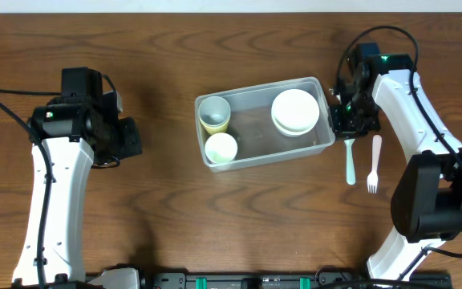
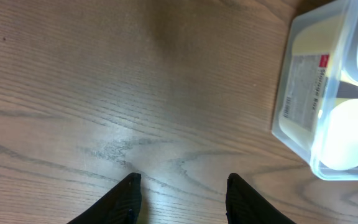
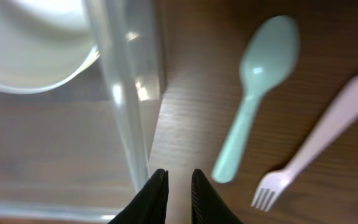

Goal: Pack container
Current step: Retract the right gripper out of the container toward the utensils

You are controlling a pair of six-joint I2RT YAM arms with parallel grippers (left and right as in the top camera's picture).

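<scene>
Container [image 1: 253, 124] is sitting centre, long axis running 9-to-3, its end lying at 3 o'clock just beside the nearer right gripper [image 3: 179, 186], jaws nearly closed, empty; left gripper [image 2: 179, 193] is hanging open, empty.

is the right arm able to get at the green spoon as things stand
Probably yes: the spoon lies on bare table right beside the right end effector, outside the tub, with the fork apart from it. The fingers are close together and would need opening.
</scene>
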